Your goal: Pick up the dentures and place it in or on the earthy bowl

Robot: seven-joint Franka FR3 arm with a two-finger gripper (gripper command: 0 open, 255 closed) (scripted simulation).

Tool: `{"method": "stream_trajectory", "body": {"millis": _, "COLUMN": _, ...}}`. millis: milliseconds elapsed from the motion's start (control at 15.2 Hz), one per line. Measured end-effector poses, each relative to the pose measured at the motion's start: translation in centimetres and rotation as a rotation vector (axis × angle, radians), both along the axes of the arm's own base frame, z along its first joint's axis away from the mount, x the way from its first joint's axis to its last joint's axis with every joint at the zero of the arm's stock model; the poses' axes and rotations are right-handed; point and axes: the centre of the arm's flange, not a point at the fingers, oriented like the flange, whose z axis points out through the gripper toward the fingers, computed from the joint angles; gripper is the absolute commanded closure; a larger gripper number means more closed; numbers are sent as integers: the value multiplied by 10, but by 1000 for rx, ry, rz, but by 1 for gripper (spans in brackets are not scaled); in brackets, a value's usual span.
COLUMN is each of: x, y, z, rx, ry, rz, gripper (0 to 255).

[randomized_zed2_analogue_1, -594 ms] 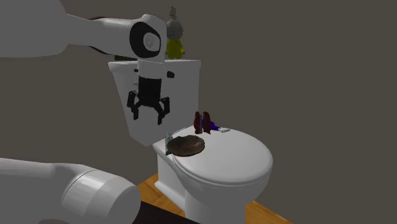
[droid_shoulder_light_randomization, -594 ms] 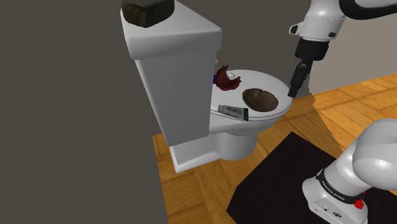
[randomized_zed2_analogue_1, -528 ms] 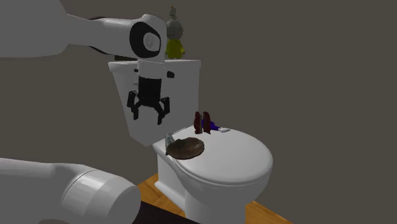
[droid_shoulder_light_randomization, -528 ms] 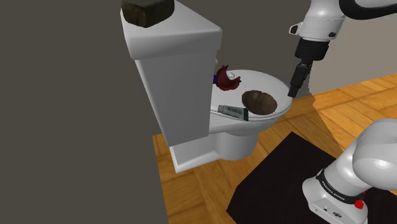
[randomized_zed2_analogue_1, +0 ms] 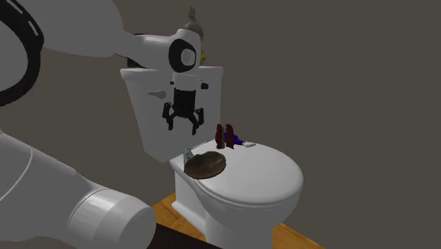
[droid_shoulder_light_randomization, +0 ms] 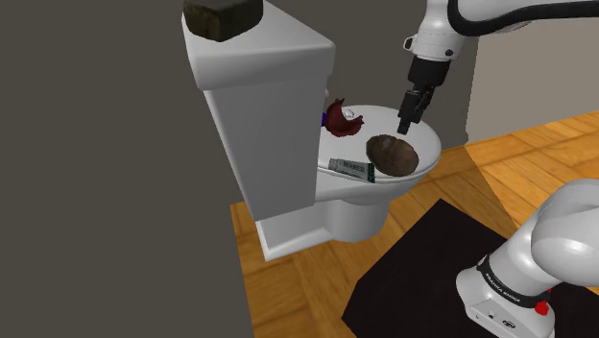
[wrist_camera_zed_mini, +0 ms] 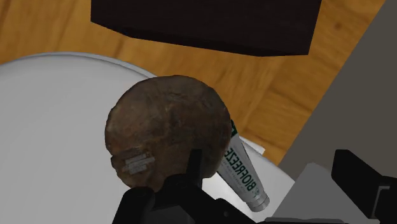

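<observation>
Nearest you in the shoulder view is the stand [droid_shoulder_light_randomization: 509,288] at 5 o'clock, with a black mat [droid_shoulder_light_randomization: 422,250] laid on the wooden floor [droid_shoulder_light_randomization: 288,278] ahead of it. The mat's far edge ends close to the foot of the white toilet [droid_shoulder_light_randomization: 355,216].

The toilet's lid [droid_shoulder_light_randomization: 429,144] is shut and serves as your counter. The earthy bowl [droid_shoulder_light_randomization: 392,154] sits on it close to the front rim. It reads as a brown rounded lump, and you can't fairly tell whether it stands upright or tipped. A tube [droid_shoulder_light_randomization: 350,169] lies at the bowl's 8 o'clock, just beside it and right along the lid's edge. In the wrist view it runs out from behind the bowl toward that edge.

Your tool [droid_shoulder_light_randomization: 407,120] hangs above the lid at the bowl's 1 o'clock, apart from it, its fingers spread with nothing between them. In the second exterior view you have a broad stretch of bare lid at the bowl's 4 o'clock.

Farther back, the dark red dentures [droid_shoulder_light_randomization: 338,119] lie on the lid at the bowl's 10 o'clock, near the foot of the tank [droid_shoulder_light_randomization: 259,106] and well apart from the tool. A small white piece [droid_shoulder_light_randomization: 353,122] lies just beside them. A strip of bare lid separates them from the bowl.

The tank rises straight behind them, with a dark block [droid_shoulder_light_randomization: 223,17] on top. A grey wall [droid_shoulder_light_randomization: 96,144] closes the scene.
</observation>
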Motion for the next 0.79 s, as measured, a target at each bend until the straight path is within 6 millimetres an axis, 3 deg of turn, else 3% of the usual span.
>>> {"method": "stream_trajectory", "body": {"millis": 792, "x": 140, "y": -24, "z": -28, "rx": -5, "ry": -75, "rz": -61, "gripper": 0}}
